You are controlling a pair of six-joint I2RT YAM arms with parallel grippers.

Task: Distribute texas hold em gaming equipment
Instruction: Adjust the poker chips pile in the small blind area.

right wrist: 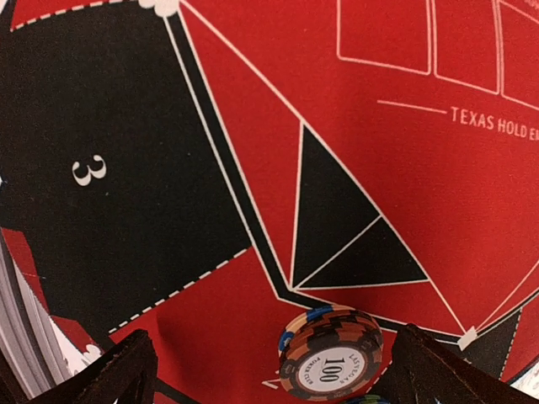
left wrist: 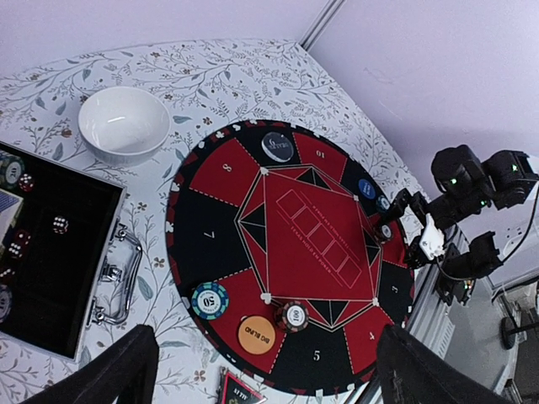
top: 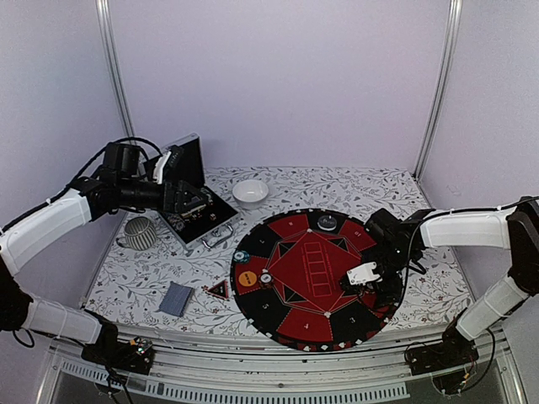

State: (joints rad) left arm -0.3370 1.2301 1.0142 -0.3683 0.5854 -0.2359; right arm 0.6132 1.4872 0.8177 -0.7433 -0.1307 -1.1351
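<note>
**Over the Mat, a Chip Waits**

Under the right claw (right wrist: 276, 341), a 100 chip (right wrist: 330, 353) tops a small stack on the red and black mat (right wrist: 126, 210), near seat 3. This claw is spread wide and touches nothing. The chip sits closer to one finger, so that finger may bump it first and slide it away. The left claw (top: 189, 202) is spread too, up over the open case (top: 215, 217). A teal chip (left wrist: 209, 300), a dark chip (left wrist: 295, 316) and the orange button (left wrist: 256, 334) rest across the mat. The cards (top: 176, 299) lie on the tabletop (top: 404, 189). The 100 chip's bottom is cut off, and something blue-green peeks under it. The left wrist view cuts off most of the case.
</note>
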